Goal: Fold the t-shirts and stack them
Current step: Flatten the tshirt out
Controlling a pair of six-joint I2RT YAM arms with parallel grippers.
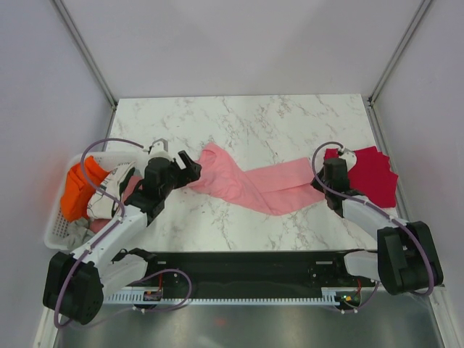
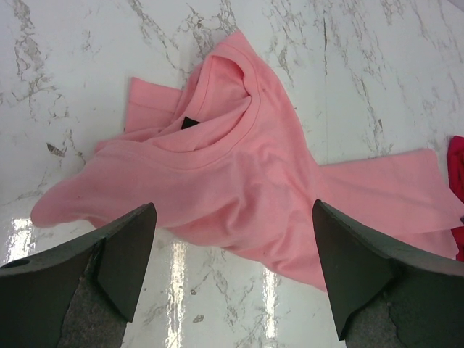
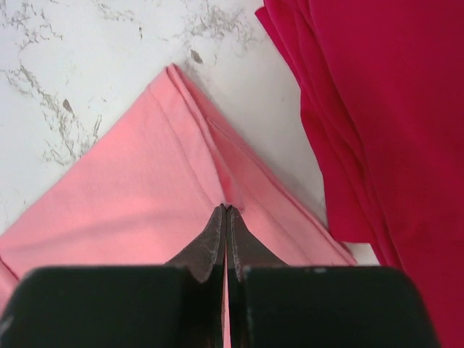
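Beside crimson shirt (image 3: 391,109), pink shirt (image 3: 130,196) — right fingers (image 3: 226,217) pinching

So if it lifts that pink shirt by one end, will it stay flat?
Probably not: the pink shirt lies in soft wrinkles and folds, so it looks floppy. The right gripper pinches only a thin fold near one corner, so the rest would likely hang and trail. It may slide easily on the glossy table.
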